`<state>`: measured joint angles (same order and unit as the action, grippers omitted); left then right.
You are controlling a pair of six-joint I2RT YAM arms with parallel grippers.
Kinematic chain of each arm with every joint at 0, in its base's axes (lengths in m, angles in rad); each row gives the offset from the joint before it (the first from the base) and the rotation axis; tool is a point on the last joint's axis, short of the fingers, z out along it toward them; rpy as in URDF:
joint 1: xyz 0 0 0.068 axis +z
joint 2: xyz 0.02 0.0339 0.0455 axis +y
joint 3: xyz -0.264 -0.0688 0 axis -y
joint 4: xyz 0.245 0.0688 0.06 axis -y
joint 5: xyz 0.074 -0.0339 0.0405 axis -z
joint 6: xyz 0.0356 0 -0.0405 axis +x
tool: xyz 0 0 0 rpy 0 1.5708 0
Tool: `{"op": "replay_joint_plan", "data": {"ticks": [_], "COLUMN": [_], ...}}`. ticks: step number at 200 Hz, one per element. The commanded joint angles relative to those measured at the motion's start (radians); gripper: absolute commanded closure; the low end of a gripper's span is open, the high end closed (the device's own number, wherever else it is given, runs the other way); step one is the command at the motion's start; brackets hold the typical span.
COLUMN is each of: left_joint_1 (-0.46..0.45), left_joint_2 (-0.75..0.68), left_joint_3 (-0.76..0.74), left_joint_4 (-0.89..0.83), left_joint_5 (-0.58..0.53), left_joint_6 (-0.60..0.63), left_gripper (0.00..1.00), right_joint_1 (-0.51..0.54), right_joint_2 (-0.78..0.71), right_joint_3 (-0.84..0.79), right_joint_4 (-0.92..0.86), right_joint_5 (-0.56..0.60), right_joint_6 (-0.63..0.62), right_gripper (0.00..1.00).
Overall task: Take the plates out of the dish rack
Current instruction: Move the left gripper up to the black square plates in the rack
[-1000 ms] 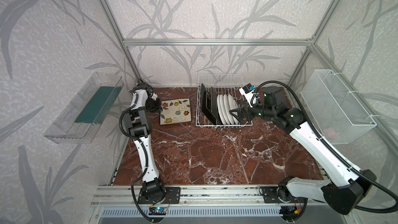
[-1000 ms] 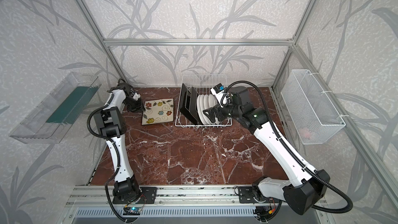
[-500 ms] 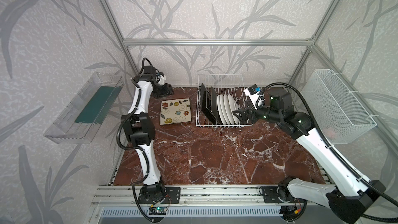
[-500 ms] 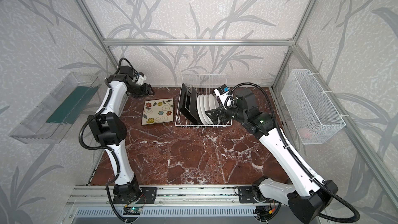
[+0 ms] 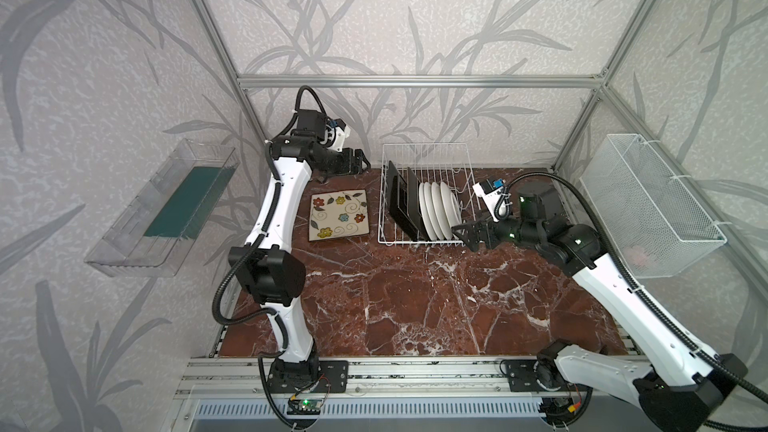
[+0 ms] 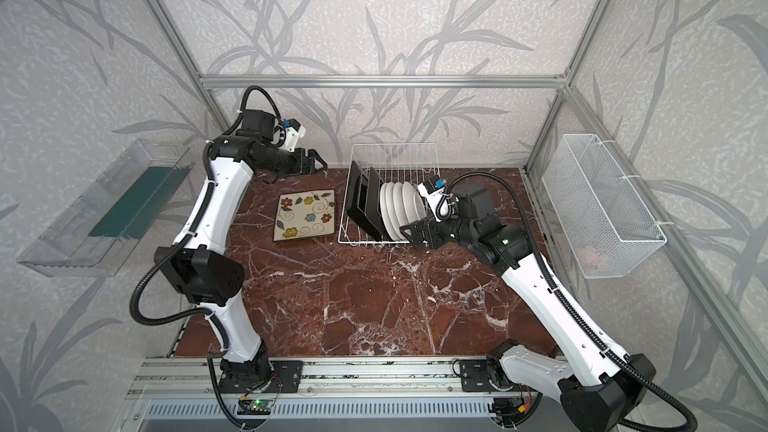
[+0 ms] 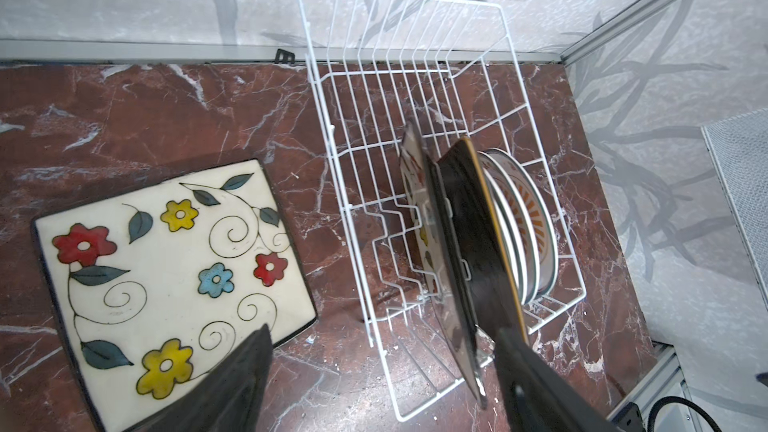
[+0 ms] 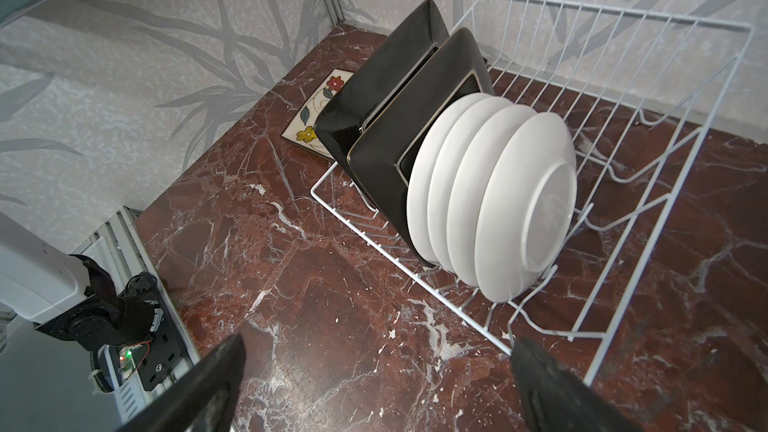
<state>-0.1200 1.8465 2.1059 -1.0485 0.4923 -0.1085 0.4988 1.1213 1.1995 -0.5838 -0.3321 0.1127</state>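
the dish rack (image 5: pixel 426 155) stands at the back of the marbled bench (image 5: pixel 415 305), close to the rear wall. towards its left end, black-backed square plates (image 8: pixel 395 89) stand on edge, leaning. pressed against them on the right are four round white plates (image 8: pixel 498 201), also on edge, with their plain backs facing the right arm. the far part of the rack holds nothing.

one flowered square plate (image 5: pixel 338 216) lies flat and face up on the bench, just left of the rack and apart from it.

the left fingers (image 7: pixel 237 388) are spread wide and hold nothing. they hang high near the back wall, beyond the flowered plate and left of the rack.

the right fingers (image 8: pixel 199 392) are also wide and empty, at the rack's near right corner. the round plates and the rack's raised wire side stand between them and the square plates.

a clear tray (image 5: pixel 166 209) hangs on the left wall and a mesh basket (image 5: pixel 648 201) on the right, both well apart from the rack.
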Motion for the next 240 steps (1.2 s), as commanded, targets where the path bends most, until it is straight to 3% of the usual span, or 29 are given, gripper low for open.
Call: {"op": "replay_joint_plan", "data": {"ticks": [1, 23, 65, 104, 240], "left_joint_1": [-0.079, -0.128, -0.178, -0.199, -0.211], "left_joint_2": [-0.073, -0.123, -0.196, -0.18, 0.07], "left_joint_3": [-0.066, -0.142, -0.323, -0.38, -0.164], "left_joint_4": [0.005, 0.034, 0.139, 0.191, 0.135], "left_joint_5": [-0.131, -0.204, -0.212, -0.198, -0.111], "left_joint_6": [-0.022, -0.048, -0.15, -0.202, -0.186], "left_gripper": [0.15, 0.15, 0.15, 0.19, 0.35], "right_joint_1": [0.006, 0.006, 0.006, 0.006, 0.006], "right_joint_2": [-0.036, -0.065, -0.084, -0.08, -0.075], "right_joint_3": [-0.044, -0.118, -0.168, -0.172, -0.18], "right_joint_4": [0.068, 0.162, 0.221, 0.222, 0.214], "right_joint_5": [-0.006, 0.001, 0.04, 0.046, 0.104], "right_joint_6": [0.062, 0.128, 0.165, 0.154, 0.094], "right_gripper": [0.01, 0.01, 0.01, 0.01, 0.01]}}
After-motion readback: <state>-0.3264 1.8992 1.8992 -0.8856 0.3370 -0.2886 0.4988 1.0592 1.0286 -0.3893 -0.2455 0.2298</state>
